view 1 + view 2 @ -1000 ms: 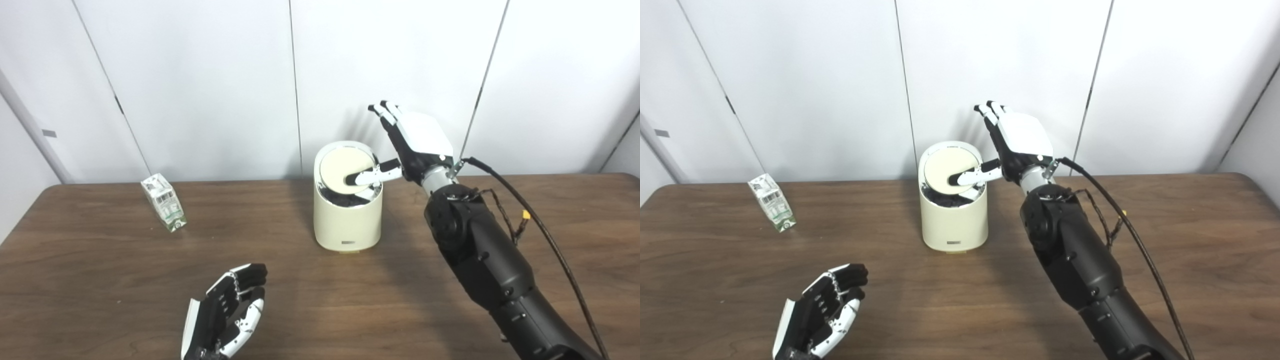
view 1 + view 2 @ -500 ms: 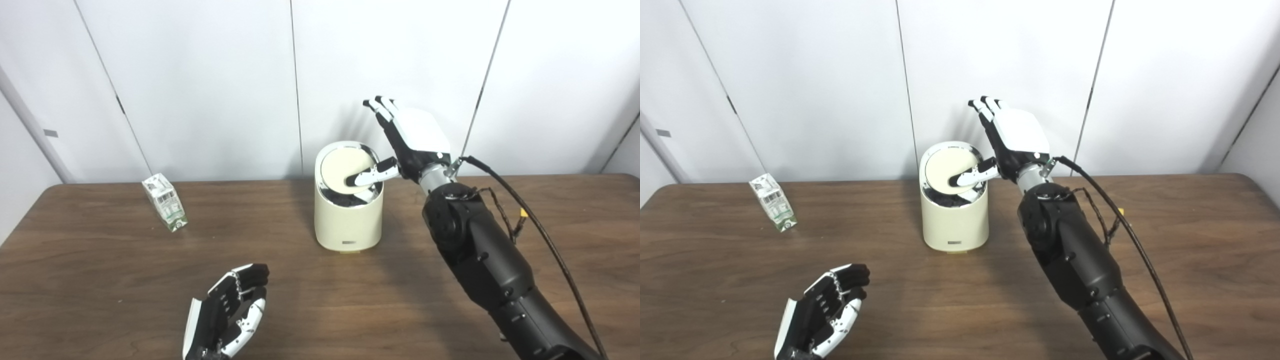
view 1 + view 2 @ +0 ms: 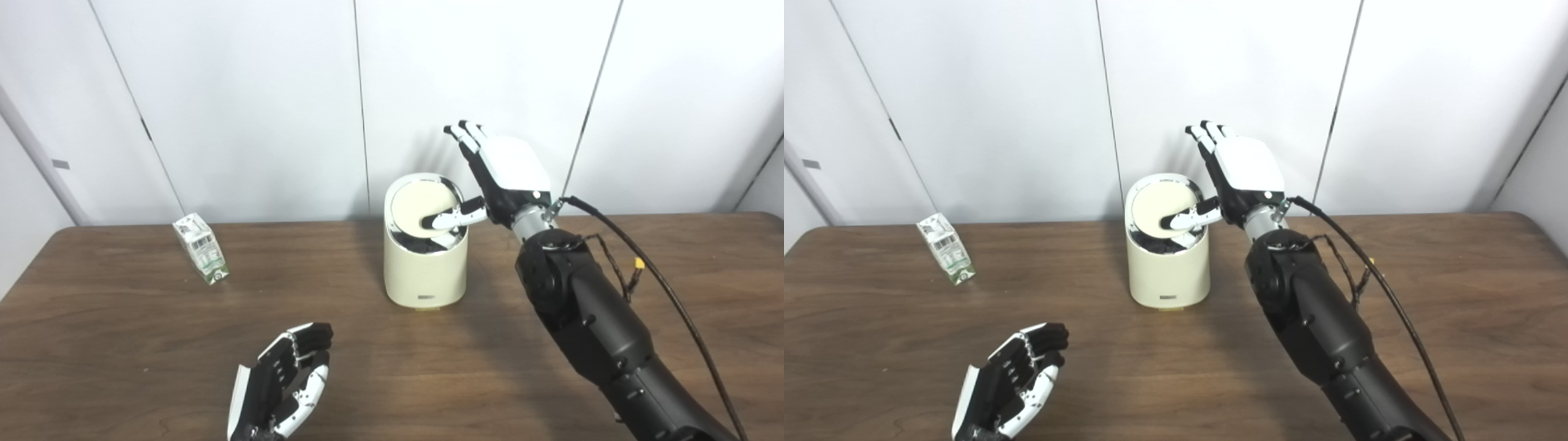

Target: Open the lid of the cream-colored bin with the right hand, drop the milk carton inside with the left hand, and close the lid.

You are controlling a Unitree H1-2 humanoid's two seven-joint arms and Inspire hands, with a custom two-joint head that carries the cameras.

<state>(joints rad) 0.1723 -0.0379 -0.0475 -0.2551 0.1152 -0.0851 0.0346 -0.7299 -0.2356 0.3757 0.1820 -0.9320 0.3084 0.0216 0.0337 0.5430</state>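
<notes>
On the bench (image 3: 122,343) I count one cream-colored bin (image 3: 425,269) with one lid (image 3: 422,207), and one milk carton (image 3: 201,247). Two robot hands: the left robot hand (image 3: 283,383) and the right robot hand (image 3: 499,174).

Matt cream plastic bin (image 3: 424,269) on wood-grain table (image 3: 122,343)

2 head cameras side by side look down at the same table (image 3: 122,343).
</notes>
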